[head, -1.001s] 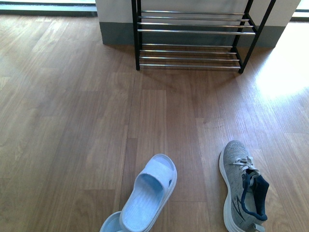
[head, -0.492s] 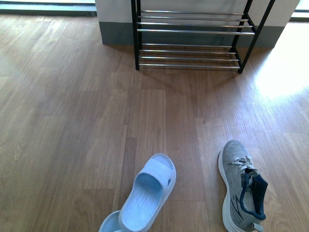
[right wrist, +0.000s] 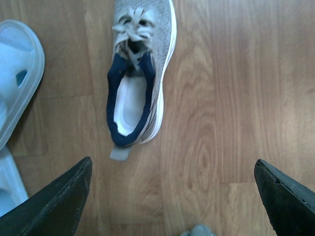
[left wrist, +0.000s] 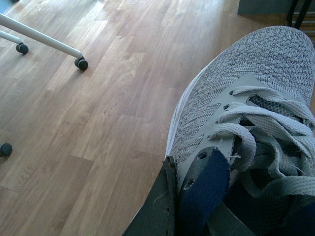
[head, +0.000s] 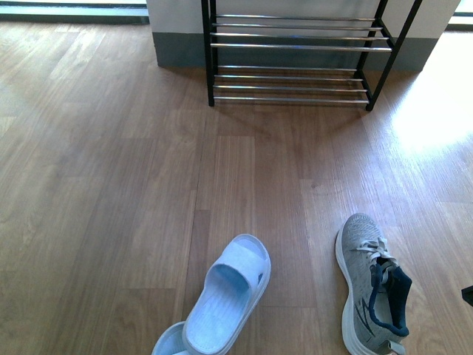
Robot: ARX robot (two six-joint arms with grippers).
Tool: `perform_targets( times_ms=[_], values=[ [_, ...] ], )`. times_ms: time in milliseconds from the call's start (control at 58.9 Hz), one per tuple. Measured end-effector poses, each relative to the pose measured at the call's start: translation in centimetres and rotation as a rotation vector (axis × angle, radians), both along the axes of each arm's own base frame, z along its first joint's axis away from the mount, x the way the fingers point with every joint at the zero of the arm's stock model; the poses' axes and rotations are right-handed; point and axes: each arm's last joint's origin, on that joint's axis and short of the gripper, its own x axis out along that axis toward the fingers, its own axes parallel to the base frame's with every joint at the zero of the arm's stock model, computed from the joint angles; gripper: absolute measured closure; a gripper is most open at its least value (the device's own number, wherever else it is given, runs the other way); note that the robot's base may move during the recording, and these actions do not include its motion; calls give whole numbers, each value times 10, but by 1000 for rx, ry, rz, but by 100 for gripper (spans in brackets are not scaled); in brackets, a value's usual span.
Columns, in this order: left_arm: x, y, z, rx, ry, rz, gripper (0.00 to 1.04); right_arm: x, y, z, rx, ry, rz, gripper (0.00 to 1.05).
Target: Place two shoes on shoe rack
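One grey knit sneaker [left wrist: 246, 93] fills the left wrist view, toe pointing away over the wood floor. My left gripper [left wrist: 189, 206] is shut on its navy tongue and collar, with a dark finger [left wrist: 152, 211] against the sneaker's side. The other grey sneaker [head: 369, 285] lies on the floor at the front right. It also shows in the right wrist view [right wrist: 140, 73], just ahead of my open right gripper [right wrist: 172, 191], which holds nothing. A pale blue slide [head: 225, 296] lies left of it, with a second slide [head: 166, 344] under its heel. The black shoe rack [head: 295, 48] stands at the far wall.
White legs on castors [left wrist: 78, 63] cross the floor in the left wrist view. A grey wall base [head: 177, 50] runs behind the rack. A dark tip [head: 468, 294] shows at the front view's right edge. Bright sunlight falls on the floor [head: 436, 111] right of the rack.
A dark tip has come into the front view at the right edge. The sneaker and slides on the floor have not moved.
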Motion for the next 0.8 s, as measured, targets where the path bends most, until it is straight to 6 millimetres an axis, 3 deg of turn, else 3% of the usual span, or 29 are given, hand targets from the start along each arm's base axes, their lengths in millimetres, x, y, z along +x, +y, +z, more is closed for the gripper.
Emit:
perform_targets(
  times_ms=[153, 238, 356, 797],
  values=[
    [0, 0, 0, 0, 2, -2, 104, 2, 1, -6, 7, 57, 18, 9],
    [0, 0, 0, 0, 1, -2, 104, 12, 5, -35, -20, -17, 37, 9],
    [0, 0, 0, 0, 2, -2, 104, 10, 11, -63, -27, 27, 46, 9],
    [0, 0, 0, 0, 2, -2, 104, 36, 8, -84, 22, -26, -14, 9]
  ],
)
